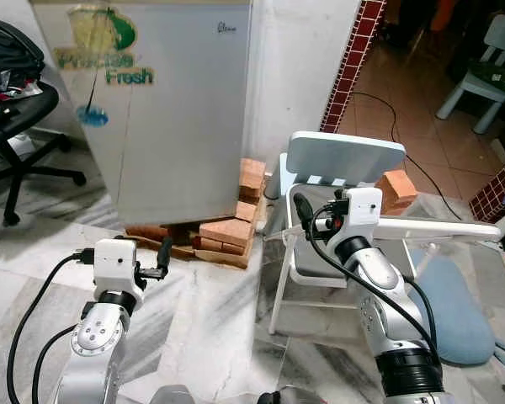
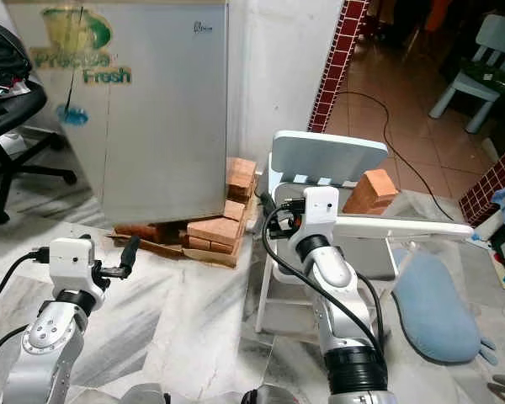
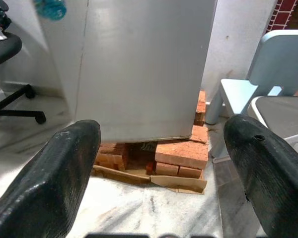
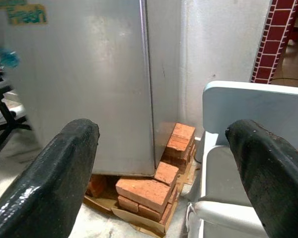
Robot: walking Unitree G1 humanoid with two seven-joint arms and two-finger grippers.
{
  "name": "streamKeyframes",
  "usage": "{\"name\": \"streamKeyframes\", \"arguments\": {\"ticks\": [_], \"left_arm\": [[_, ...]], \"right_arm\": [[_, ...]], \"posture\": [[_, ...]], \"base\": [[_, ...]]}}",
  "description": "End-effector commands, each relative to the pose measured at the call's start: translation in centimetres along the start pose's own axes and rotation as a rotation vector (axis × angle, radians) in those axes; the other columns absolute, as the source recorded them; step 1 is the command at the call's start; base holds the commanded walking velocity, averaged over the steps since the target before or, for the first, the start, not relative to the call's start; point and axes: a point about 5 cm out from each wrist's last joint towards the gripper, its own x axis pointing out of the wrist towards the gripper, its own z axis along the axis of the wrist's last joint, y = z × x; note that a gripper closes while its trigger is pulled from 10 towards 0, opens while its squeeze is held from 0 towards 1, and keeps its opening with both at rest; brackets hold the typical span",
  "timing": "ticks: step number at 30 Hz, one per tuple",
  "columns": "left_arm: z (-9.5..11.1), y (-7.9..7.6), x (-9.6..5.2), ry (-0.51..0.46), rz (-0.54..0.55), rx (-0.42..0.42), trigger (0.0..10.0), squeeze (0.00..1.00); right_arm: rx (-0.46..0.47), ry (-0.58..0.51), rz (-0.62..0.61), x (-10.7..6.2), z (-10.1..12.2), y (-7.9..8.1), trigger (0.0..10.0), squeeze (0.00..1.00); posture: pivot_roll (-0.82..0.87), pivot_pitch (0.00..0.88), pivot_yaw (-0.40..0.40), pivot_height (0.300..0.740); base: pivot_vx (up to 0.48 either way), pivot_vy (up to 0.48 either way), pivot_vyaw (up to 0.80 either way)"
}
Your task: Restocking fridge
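Observation:
A small silver fridge (image 1: 168, 109) with a green "Fresh" sticker stands on stacked bricks (image 1: 227, 231) against the white wall, its door closed. My left gripper (image 1: 158, 261) is held low in front of the fridge's bottom edge, a short way back from it. In the left wrist view its fingers (image 3: 54, 178) are spread wide with nothing between them. My right gripper (image 1: 305, 215) is raised beside the pale blue chair (image 1: 345, 156), right of the fridge. It is open and empty too, with its fingers (image 4: 273, 173) framing the fridge's right edge.
A white-framed folding chair with a grey seat stands in front of the pale blue chair, and a loose brick (image 1: 396, 187) lies behind it. A black office chair (image 1: 17, 109) stands at the left. On the floor at the right lies a blue cushion (image 1: 450, 307). A cable (image 1: 387, 109) trails across the tiles.

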Motion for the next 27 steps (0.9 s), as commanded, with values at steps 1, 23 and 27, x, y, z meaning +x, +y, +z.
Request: {"name": "streamKeyframes", "arguments": {"ticks": [1, 23, 27], "left_arm": [[-0.04, -0.02, -0.01, 0.007, -0.005, -0.002, 10.0, 0.00], [-0.04, -0.02, -0.01, 0.007, -0.005, -0.002, 10.0, 0.00], [-0.04, -0.02, -0.01, 0.007, -0.005, -0.002, 10.0, 0.00]], "right_arm": [[-0.005, -0.006, -0.014, -0.16, 0.14, -0.37, 10.0, 0.00], [-0.005, -0.006, -0.014, -0.16, 0.14, -0.37, 10.0, 0.00], [-0.005, -0.006, -0.014, -0.16, 0.14, -0.37, 10.0, 0.00]], "posture": [[0.14, 0.000, -0.051, 0.740], [0.14, 0.000, -0.051, 0.740], [0.14, 0.000, -0.051, 0.740]], "base": [[0.000, 0.000, 0.00], [0.000, 0.000, 0.00], [0.000, 0.000, 0.00]]}}
